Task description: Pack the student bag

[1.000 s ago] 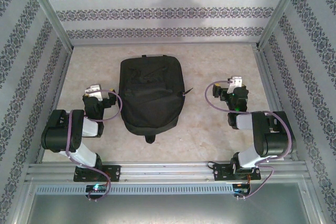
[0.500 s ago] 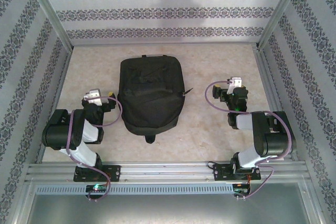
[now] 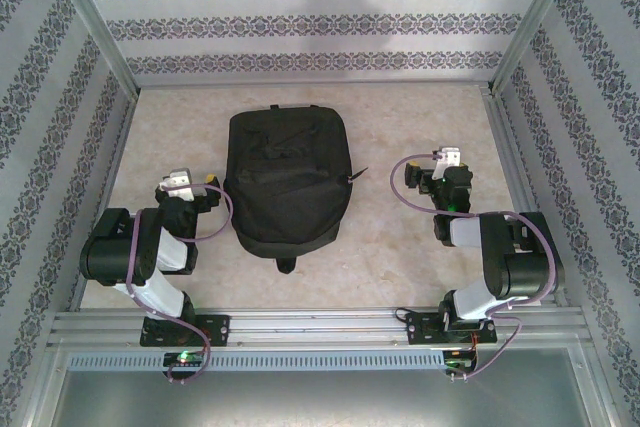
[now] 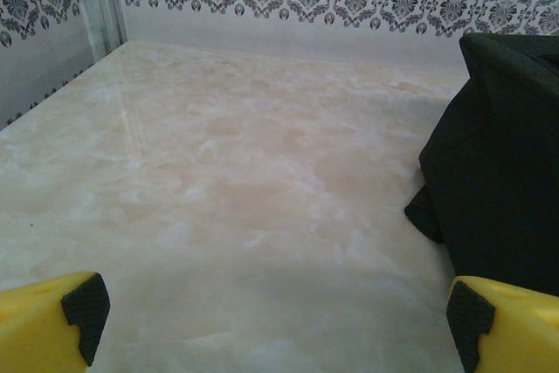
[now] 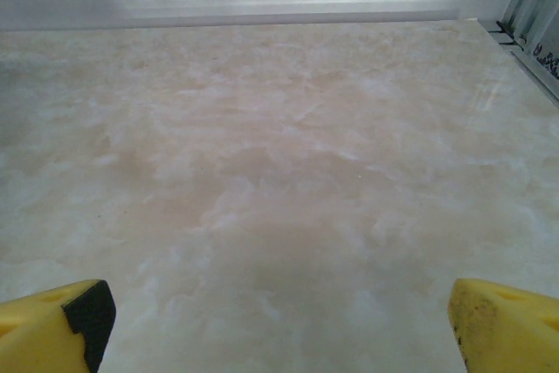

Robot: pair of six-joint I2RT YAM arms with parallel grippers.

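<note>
The student bag (image 3: 288,182), a large black fabric backpack, lies flat in the middle of the marble table with its rounded top toward the far wall. My left gripper (image 3: 185,177) rests low just left of the bag, apart from it, and is open. In the left wrist view its yellow fingertips (image 4: 52,316) stand wide apart over bare table, with the bag's edge (image 4: 502,172) at the right. My right gripper (image 3: 447,159) sits to the right of the bag, well clear of it, open and holding nothing, its yellow fingertips (image 5: 507,321) spread over bare marble.
Patterned walls and aluminium posts (image 3: 95,17) close in the table on three sides. A metal rail (image 3: 320,322) runs along the near edge where both arm bases are bolted. Bare marble (image 3: 400,127) lies around the bag.
My left gripper has drawn back a little toward its base, away from the bag's left side. The bag's top surface has not changed. The right arm has not moved.
</note>
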